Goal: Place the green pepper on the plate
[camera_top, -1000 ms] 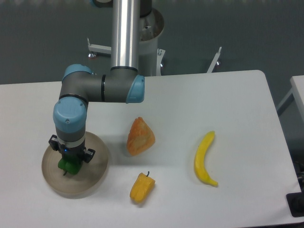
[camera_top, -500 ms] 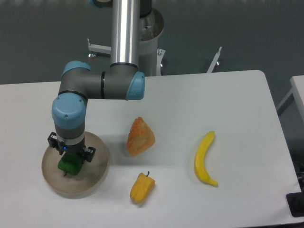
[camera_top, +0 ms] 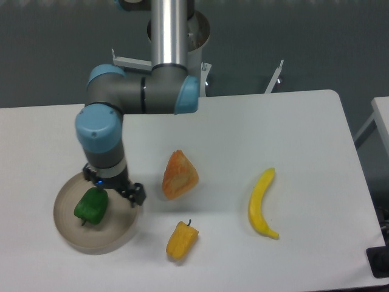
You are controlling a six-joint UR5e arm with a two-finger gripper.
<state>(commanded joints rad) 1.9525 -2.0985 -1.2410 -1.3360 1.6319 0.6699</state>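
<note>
- Small glossy dark-green bell pepper (camera_top: 92, 205) lies inside the round, shallow beige-tan plate (camera_top: 70, 234), near the front-left corner of the white table (camera_top: 292, 134). Its short dark stem points toward the front edge.
- Pepper sits left of the plate's centre, resting on the dish floor, with nothing gripping it.
- Two-finger gripper (camera_top: 115, 187) of the grey-and-blue arm hangs over the plate's back-right rim, just beside the pepper's right side. It does not touch the pepper.
- Jaw state: both dark fingers show, one on each side of the wrist. The jaws stand wide open.
- Orange wedge-shaped piece of food (camera_top: 179, 175) lies near the table's middle, apart from the plate.
- Small yellow-orange pepper with a dark stem (camera_top: 182, 239) lies by the front edge, right of the plate and not touching it.
- Yellow banana (camera_top: 261, 203) lies toward the right edge, well apart from the rest, curved lengthwise front to back.
</note>
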